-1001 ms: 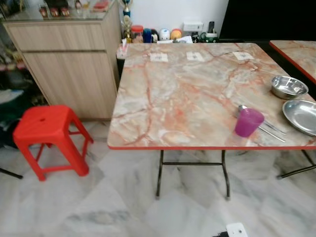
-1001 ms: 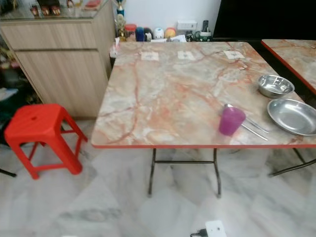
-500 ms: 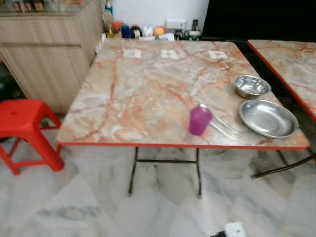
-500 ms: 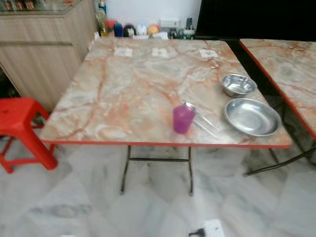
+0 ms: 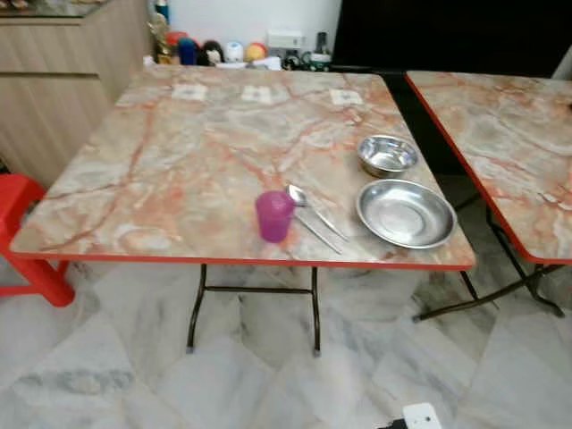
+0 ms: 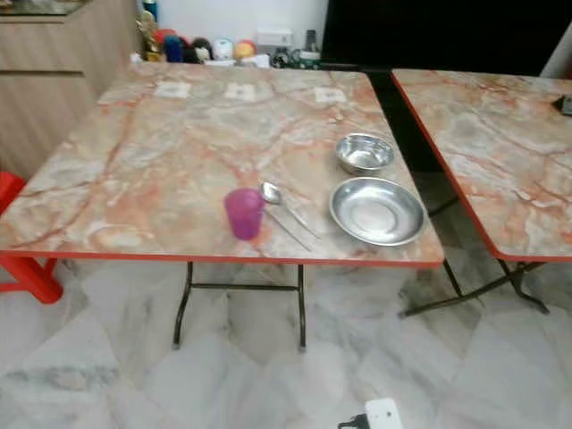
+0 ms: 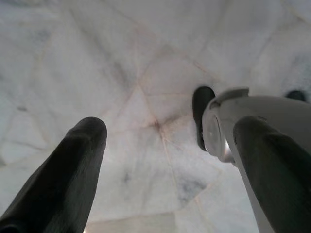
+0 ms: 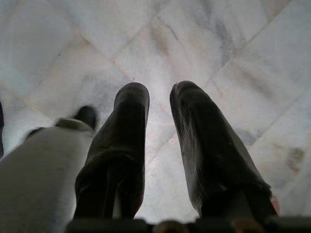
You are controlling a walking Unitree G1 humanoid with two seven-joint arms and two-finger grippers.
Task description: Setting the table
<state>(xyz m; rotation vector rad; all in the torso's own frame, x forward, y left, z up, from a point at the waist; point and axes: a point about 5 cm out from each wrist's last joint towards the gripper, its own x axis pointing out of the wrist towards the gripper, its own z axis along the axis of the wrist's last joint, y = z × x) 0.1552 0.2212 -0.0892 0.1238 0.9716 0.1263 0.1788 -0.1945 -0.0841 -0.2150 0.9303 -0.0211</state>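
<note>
A marble-patterned table with a red rim stands before me. Near its front right part stands a purple cup, with a metal spoon and thin metal sticks lying just right of it. Further right lie a shallow steel plate and, behind it, a small steel bowl. My left gripper hangs over the floor, fingers wide apart and empty. My right gripper also hangs over the floor, with a narrow gap between its fingers and nothing in it.
A second marble table stands to the right across a narrow gap. A red stool and a wooden cabinet are at the left. Small jars and toys line the wall. A white plug fixed to me shows against the marble floor.
The camera has swung to the right, so the whole scene has shifted left and more of the second table has come into view. Nothing on the table has moved.
</note>
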